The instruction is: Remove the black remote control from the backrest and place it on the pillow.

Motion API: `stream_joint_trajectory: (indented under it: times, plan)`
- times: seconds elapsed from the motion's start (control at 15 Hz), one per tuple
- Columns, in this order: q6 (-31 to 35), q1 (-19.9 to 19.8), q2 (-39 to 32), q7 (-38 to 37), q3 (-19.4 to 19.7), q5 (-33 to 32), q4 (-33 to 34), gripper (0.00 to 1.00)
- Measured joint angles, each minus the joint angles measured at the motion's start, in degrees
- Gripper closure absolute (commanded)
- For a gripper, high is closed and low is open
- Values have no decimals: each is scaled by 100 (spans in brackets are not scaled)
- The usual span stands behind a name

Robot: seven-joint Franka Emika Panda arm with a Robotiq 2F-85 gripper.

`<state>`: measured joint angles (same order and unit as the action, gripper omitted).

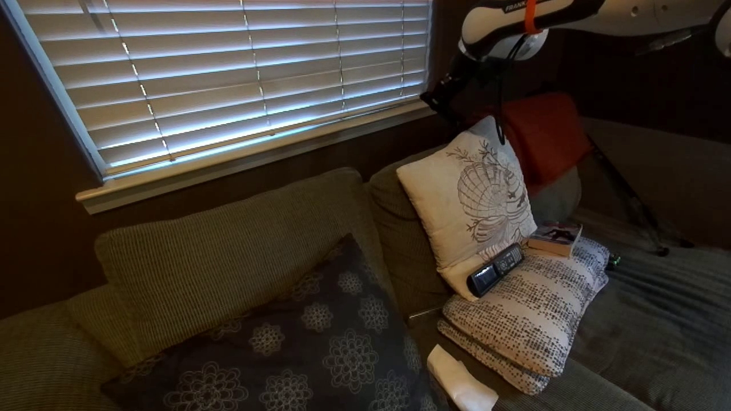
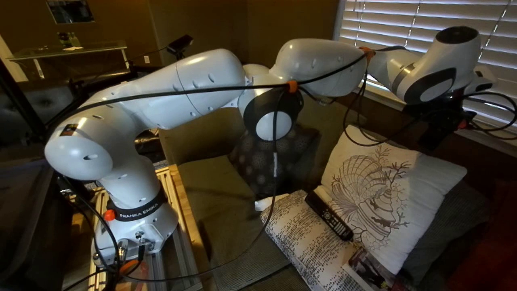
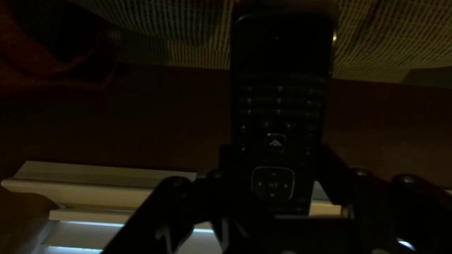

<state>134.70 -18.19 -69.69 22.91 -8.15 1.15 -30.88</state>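
Note:
The black remote control (image 3: 279, 106) is upright between the fingers of my gripper (image 3: 273, 158) in the wrist view. The fingers press on its two long sides, and its far end points toward the olive-brown backrest (image 3: 197, 28). In both exterior views my gripper (image 1: 437, 103) (image 2: 438, 129) is high by the wall, above the shell-print pillow; the held remote cannot be made out there. The backrest (image 1: 245, 257) runs below the window. The low pillow (image 1: 525, 308) (image 2: 307, 238), pale with dark speckles, lies on the seat, in front of the shell-print pillow.
The upright shell-print pillow (image 1: 474, 200) leans on the backrest. A longer remote (image 1: 495, 269) and a book (image 1: 555, 238) lie on the low pillow. A dark flowered cushion (image 1: 320, 337), a white cloth (image 1: 461, 379), a red cloth (image 1: 542, 137) and the window sill (image 1: 257, 151) are nearby.

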Motion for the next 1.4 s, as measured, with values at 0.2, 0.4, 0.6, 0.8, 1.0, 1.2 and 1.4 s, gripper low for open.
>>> stream_joint_trajectory:
  times: [0.2,0.4,0.6,0.8,1.0,1.2,1.4]
  plan:
    - [-112,-30,144,0,-87,0,-1,66]
    - [-384,-73,314,0,-155,0,-7,66]
    - [-680,-139,503,1,-203,0,-48,66]
    - [-923,-202,645,0,-210,0,-66,66]
    - [-976,-257,749,-2,-209,0,-175,66]
    - [-1005,-291,825,-13,-205,0,-401,66]
    - [-1033,-309,975,14,-204,-1,-805,66]
